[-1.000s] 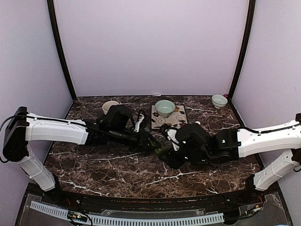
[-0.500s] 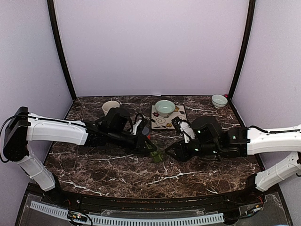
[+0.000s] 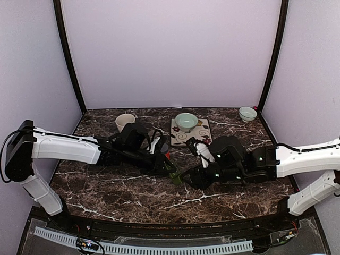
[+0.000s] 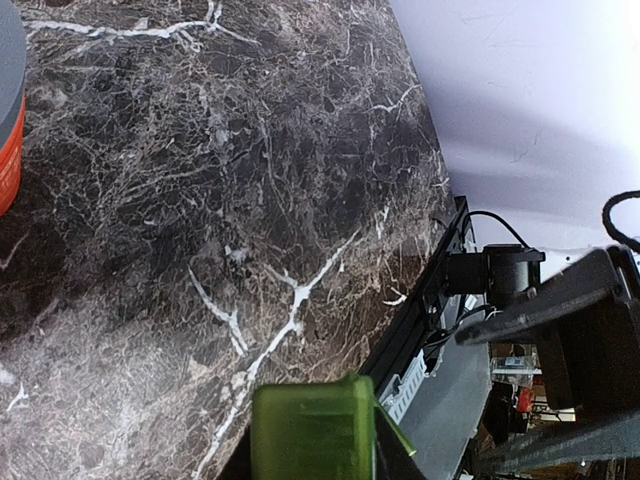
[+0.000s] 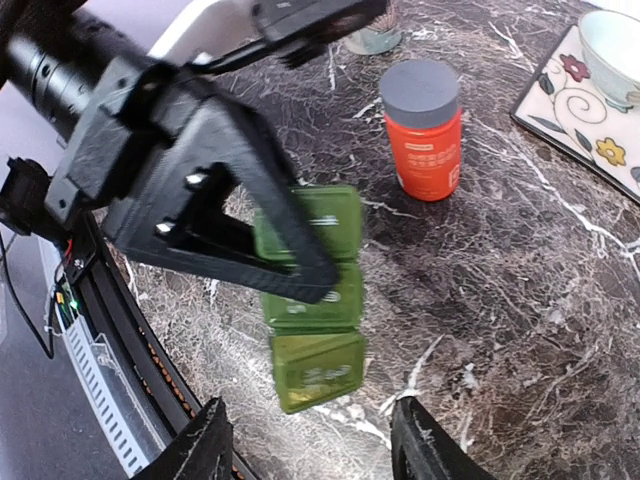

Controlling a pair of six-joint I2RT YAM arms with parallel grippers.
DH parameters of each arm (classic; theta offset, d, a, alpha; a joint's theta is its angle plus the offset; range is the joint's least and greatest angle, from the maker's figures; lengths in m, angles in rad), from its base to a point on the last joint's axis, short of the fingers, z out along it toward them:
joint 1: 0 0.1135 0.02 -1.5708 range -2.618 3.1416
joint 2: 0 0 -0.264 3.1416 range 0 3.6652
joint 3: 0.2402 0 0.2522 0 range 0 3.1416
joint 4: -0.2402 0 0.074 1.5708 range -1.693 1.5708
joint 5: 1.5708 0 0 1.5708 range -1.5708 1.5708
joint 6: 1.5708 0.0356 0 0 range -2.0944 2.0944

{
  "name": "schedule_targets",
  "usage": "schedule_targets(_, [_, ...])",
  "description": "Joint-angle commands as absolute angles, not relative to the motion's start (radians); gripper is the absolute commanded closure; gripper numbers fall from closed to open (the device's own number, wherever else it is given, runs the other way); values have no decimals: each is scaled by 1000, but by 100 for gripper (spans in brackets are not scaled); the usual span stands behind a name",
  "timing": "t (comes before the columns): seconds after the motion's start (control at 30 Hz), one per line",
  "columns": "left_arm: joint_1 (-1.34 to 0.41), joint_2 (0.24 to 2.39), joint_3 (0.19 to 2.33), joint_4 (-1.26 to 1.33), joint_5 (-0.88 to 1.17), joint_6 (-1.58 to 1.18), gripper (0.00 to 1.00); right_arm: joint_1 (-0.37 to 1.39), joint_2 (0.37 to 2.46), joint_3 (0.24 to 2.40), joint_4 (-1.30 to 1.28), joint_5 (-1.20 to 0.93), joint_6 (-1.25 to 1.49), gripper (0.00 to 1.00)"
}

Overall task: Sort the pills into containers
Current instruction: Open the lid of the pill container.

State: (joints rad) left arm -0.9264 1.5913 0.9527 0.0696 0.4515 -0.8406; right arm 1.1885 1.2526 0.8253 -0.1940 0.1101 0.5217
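The left gripper [image 5: 292, 262] is clamped on the pill box [image 5: 318, 368]. Its black fingers are closed across one end compartment and part of the middle one, so the jaws stand only as far apart as the strip allows. The right gripper [image 5: 312, 425] is wide open, with its two fingers [image 5: 208, 445] spread to either side and nothing between them. It touches neither the pill box nor anything else that can be seen.

The pill box is a green strip of three square compartments in a row, and the lid at the free end stands open. It sits nearer the arms' bases than the orange bottle [image 5: 424, 140], close to the bottle but not touching it. Seen from the right wrist, its long axis runs away from the bottle, slightly tilted. The gripped end is the one nearer the bottle, and the free end compartment points at the gap between the right gripper's fingers, stopping just short of them. The strip is lifted off the marble table [image 5: 560, 300].
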Motion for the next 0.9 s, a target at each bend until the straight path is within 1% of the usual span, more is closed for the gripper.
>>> schedule_targets(0.0, [-923,1598,974,47,446,-827,100,1267,1331,918,-245,271,493,43])
schedule_targets(0.13, [-923,1598,982,36,443,-822,100,1310,1381,959,-265,344,488,41])
schedule_targets(0.47, [-923,1588,985,38,452,-827,100,1348,1499,1044,-363,465,482,41])
schedule_targets(0.87, [-923,1580,973,62,478,-837,100,1344,1529,1046,-384,531,494,53])
